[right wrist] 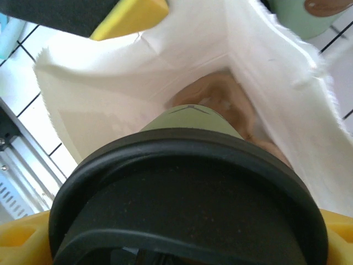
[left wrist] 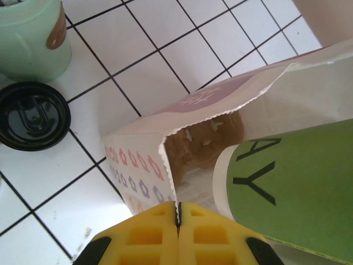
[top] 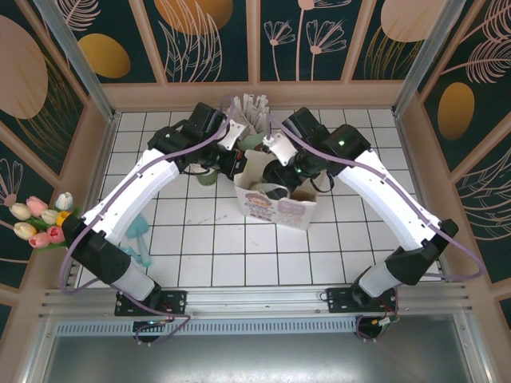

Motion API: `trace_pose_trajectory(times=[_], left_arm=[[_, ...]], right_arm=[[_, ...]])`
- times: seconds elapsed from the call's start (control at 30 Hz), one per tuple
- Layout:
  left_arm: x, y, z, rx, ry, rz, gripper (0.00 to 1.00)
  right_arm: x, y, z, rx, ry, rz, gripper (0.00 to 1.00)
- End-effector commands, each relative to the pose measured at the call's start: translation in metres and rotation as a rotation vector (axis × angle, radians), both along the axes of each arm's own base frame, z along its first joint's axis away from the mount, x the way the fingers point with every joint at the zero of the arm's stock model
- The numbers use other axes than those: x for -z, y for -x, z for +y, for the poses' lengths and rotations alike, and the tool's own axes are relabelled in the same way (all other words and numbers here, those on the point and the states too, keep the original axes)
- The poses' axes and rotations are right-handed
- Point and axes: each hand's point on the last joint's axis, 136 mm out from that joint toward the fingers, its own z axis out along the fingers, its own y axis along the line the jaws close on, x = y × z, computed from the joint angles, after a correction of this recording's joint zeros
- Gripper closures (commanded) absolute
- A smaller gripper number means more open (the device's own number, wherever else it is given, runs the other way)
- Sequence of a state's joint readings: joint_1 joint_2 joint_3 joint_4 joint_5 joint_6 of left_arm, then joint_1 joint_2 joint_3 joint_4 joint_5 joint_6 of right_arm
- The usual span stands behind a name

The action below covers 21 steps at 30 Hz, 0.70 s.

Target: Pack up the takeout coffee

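The takeout coffee (right wrist: 190,118) is a green paper cup with a black lid (right wrist: 187,204). My right gripper (right wrist: 179,243) is shut on it, a yellow finger on each side of the lid, and its lower part sits inside the mouth of a white paper bag (right wrist: 110,105). In the left wrist view the cup (left wrist: 298,187) enters the bag (left wrist: 138,165) from the right. My left gripper (left wrist: 178,212) is shut on the bag's serrated rim. From above, both grippers meet over the bag (top: 275,206) at mid-table.
A pale green cup (left wrist: 33,38) and a black round lid (left wrist: 33,116) stand left of the bag. The pale green cup with white sticks (top: 249,120) is behind the bag. Tulips (top: 40,219) lie at the left wall, and teal items (top: 137,239) near the left arm.
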State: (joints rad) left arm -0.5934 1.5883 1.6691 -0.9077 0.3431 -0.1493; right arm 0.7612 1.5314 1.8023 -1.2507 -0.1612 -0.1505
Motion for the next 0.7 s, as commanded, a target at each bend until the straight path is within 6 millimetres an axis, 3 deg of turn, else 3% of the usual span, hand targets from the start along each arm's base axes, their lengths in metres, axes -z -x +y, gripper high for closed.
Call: trace_pose_trajectory(times=[0.0, 0.17, 0.27, 0.33, 0.57, 0.67], left_arm=[[-0.005, -0.004, 0.014, 0.072, -0.094, -0.055, 0.94], [-0.016, -0.015, 0.011, 0.116, -0.065, -0.043, 0.93], [-0.019, -0.014, 0.007, 0.144, -0.045, -0.038, 0.9], [-0.005, -0.017, 0.005, 0.151, -0.064, -0.008, 0.91], [-0.013, -0.031, 0.013, 0.126, -0.03, -0.033, 0.94], [-0.012, -0.03, 0.008, 0.156, -0.012, -0.028, 0.91]], right_arm=[[-0.001, 0.01, 0.011, -0.024, -0.035, 0.079, 0.41], [0.003, 0.003, 0.009, -0.005, -0.034, 0.095, 0.41], [0.023, -0.003, -0.001, 0.029, 0.038, 0.108, 0.42], [0.035, -0.006, -0.006, 0.041, 0.063, 0.128, 0.42], [0.037, -0.033, -0.01, 0.115, 0.051, 0.133, 0.43], [0.021, -0.055, -0.011, 0.205, -0.018, 0.111, 0.44]])
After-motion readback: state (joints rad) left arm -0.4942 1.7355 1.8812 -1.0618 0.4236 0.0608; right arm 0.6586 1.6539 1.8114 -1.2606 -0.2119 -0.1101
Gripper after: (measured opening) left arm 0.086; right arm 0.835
